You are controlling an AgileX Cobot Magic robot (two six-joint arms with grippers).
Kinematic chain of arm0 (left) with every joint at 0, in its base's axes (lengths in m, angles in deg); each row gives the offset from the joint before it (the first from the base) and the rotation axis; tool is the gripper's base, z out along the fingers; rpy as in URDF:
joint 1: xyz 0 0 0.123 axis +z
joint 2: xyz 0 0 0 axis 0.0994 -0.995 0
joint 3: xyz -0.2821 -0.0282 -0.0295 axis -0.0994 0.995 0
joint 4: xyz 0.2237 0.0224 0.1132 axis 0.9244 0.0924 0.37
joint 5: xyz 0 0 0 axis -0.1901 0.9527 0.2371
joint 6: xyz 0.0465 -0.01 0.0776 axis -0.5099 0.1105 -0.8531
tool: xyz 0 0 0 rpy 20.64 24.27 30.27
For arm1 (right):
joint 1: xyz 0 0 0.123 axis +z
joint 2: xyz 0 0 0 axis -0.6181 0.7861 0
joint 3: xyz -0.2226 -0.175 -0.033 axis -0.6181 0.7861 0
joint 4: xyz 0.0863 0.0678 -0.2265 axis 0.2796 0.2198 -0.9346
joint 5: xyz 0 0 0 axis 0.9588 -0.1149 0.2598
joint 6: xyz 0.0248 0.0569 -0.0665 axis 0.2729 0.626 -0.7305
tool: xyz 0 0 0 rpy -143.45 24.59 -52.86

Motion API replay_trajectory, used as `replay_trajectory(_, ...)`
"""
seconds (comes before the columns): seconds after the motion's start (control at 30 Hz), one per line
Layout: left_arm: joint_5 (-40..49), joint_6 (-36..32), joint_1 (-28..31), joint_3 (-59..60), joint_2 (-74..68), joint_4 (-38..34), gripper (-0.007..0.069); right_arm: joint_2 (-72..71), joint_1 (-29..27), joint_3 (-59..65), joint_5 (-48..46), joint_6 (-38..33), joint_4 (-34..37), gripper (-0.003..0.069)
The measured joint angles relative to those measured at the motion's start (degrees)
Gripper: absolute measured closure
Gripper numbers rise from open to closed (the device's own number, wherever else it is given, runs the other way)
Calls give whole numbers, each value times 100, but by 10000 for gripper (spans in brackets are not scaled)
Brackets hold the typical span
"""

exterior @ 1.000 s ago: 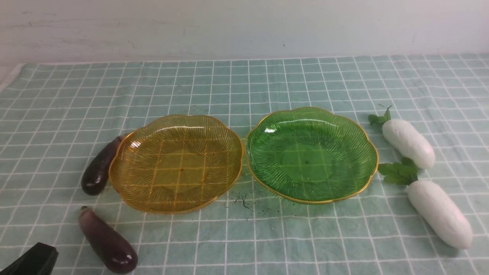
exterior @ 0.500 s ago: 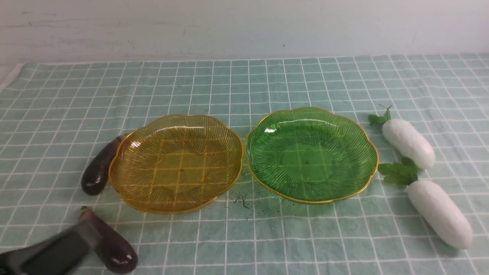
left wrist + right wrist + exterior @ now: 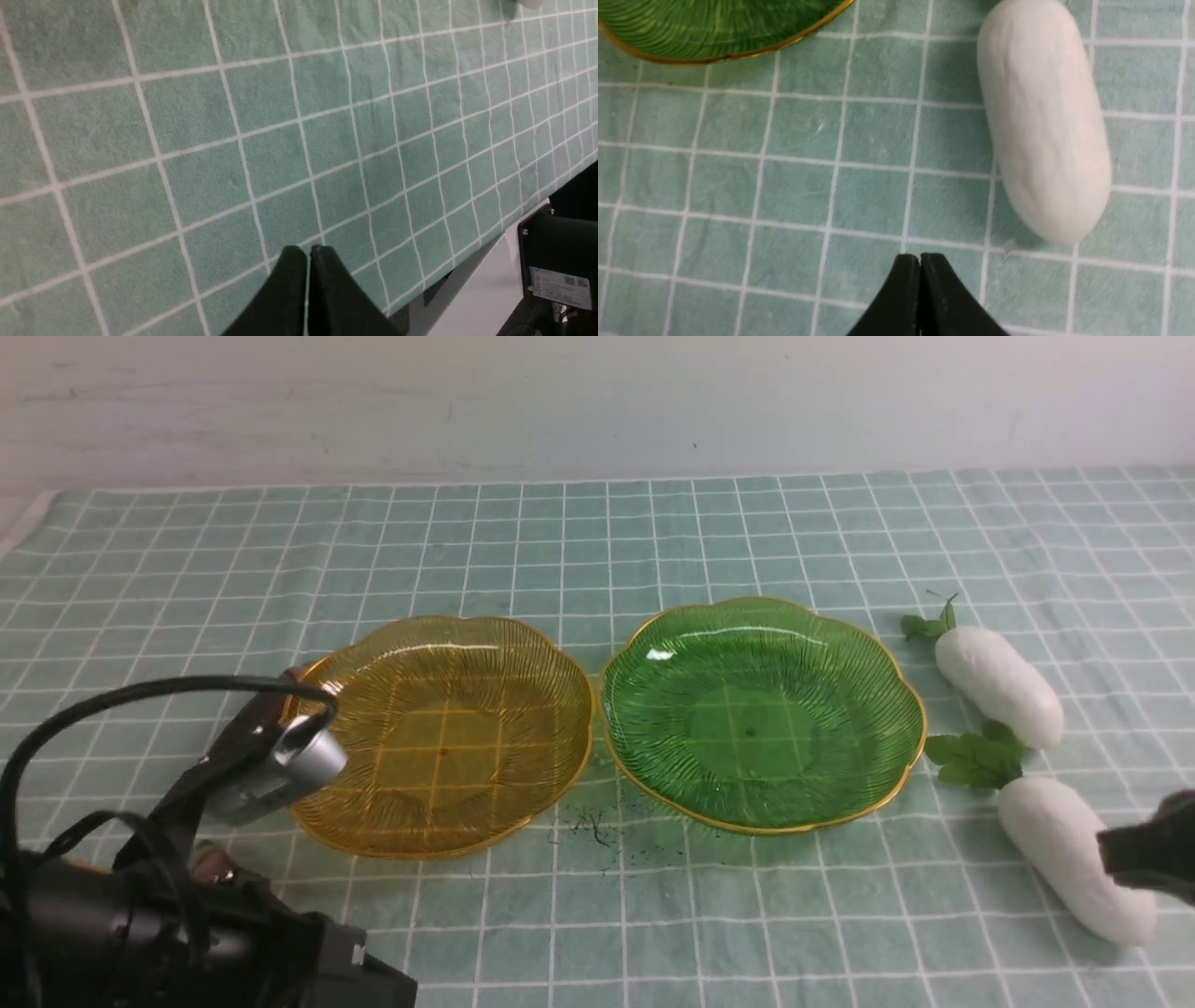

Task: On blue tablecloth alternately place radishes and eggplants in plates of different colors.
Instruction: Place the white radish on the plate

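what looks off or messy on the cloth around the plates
Small dark specks and a squiggly mark show on the tablecloth, just on the near side of where the amber plate and green plate meet, interrupting its plain grid.

The amber plate [image 3: 439, 737] and green plate [image 3: 761, 719] look like glossy, ribbed glass or clear plastic with shiny gold rims. The radishes [image 3: 997, 686] are smooth and matt. Softly wrinkled, matt woven cloth [image 3: 747, 915] covers the tabletop.
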Motion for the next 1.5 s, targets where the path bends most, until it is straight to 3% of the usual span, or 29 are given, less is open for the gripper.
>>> replay_trajectory(0.17, -19, -33, 0, -126, -344, 5, 629, 1016, 0, -708, 5, 0, -499, 635)
replay_trajectory(0.33, -37, -33, 0, -140, -362, 7, 628, 1859, 0, -1216, 45, 0, -885, 482)
replay_trajectory(0.37, -37, -35, 0, -144, -362, 7, 628, 2044, 0, -1328, 74, 0, -991, 416)
replay_trajectory(0.4, -41, -35, 0, -144, -362, 7, 628, 2069, 0, -1337, 75, 0, -1017, 406)
replay_trajectory(0.47, -52, -39, 0, -144, -362, 7, 628, 2339, 0, -1397, 172, 0, -1127, 274)
replay_trajectory(0.6, -21, -39, 0, -144, -362, 7, 628, 2732, 0, -1397, 388, 0, -1226, 106)
replay_trajectory(0.7, 7, -39, 0, -144, -362, 7, 628, 2990, 0, -1397, 487, 0, -1287, 50)
replay_trajectory(0.93, 145, -51, 0, -144, -362, 7, 628, 3348, 0, -1409, 535, 0, -1407, 54)
replay_trajectory(1.17, 192, -51, 0, -144, -362, 7, 628, 3362, 0, -1448, 610, 0, -1486, 188)
replay_trajectory(1.23, 197, -56, 0, -144, -362, 7, 628, 3362, 0, -1483, 549, 0, -1572, 197)
replay_trajectory(1.47, 197, -97, 0, -144, -362, 7, 628, 3362, 0, -2496, -797, 114, -1565, 197)
replay_trajectory(1.5, 197, -97, 0, -144, -362, 7, 628, 3362, 0, -2945, -1334, 176, -1332, 197)
